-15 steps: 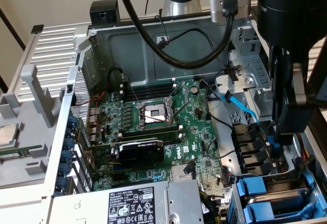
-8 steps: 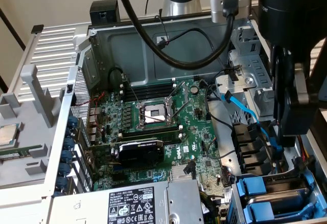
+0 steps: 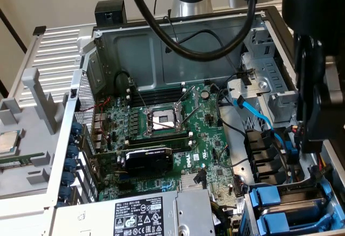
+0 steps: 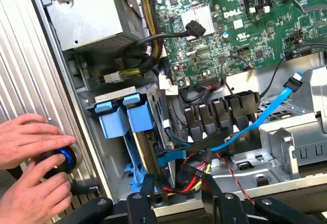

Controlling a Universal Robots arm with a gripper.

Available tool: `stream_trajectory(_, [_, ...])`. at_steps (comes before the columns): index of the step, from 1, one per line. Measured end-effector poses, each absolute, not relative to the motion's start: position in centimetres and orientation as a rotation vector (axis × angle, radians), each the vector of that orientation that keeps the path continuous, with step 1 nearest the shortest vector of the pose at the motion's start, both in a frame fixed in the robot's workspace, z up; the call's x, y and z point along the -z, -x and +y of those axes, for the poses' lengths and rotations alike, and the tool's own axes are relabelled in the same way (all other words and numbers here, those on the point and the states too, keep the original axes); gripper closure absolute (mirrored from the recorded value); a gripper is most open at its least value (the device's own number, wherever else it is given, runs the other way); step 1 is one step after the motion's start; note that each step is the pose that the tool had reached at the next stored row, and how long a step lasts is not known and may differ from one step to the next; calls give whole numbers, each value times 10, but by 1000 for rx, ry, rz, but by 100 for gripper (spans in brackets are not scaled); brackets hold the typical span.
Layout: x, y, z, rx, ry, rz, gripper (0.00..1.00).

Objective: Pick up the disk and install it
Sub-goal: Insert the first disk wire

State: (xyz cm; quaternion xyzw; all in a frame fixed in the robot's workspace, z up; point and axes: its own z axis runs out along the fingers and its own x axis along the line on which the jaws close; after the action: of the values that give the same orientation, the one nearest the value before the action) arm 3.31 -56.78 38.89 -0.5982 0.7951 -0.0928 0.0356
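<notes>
Judging from what shows of it, the disk [image 4: 139, 115] should be dense and heavy for its size. Its metal body is likely rigid and will not give under a squeeze, but a knock or a drop would probably harm it. The bare metal sides are probably smooth and apt to slip, while the blue plastic rails look thinner and may flex. The soundest hold would seem to be across the two long edges, on the rails, keeping off the broad faces. As it sits, only the blue front tabs offer themselves.

It stands on edge in the drive cage [image 4: 120, 91] at a corner of the computer case [image 3: 135, 53], just beside the power supply [image 4: 87, 17]. Two bright blue carrier fronts [image 3: 269, 199] sit side by side there, and which one frames the task's drive cannot be told. The metal body is mostly hidden behind the tabs, and no label is visible.

The hand [image 4: 179, 206] hovers near the cage at the case's edge. Its black jaws are spread well apart and grip nothing, with loose red, yellow and black wires [image 4: 189, 180] showing past them. Outside the case wall, a person's fingers [image 4: 30, 132] rest on a blue-ringed button [image 4: 65, 157].
</notes>
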Motion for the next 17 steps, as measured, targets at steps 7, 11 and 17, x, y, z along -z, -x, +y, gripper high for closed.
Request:
stream_trajectory(7, [-390,-31,-582,223,1819,2428,51])
stream_trajectory(11, [-390,-30,-589,211,1817,2424,51])
stream_trajectory(17, [-389,-30,-596,179,1818,2413,51])
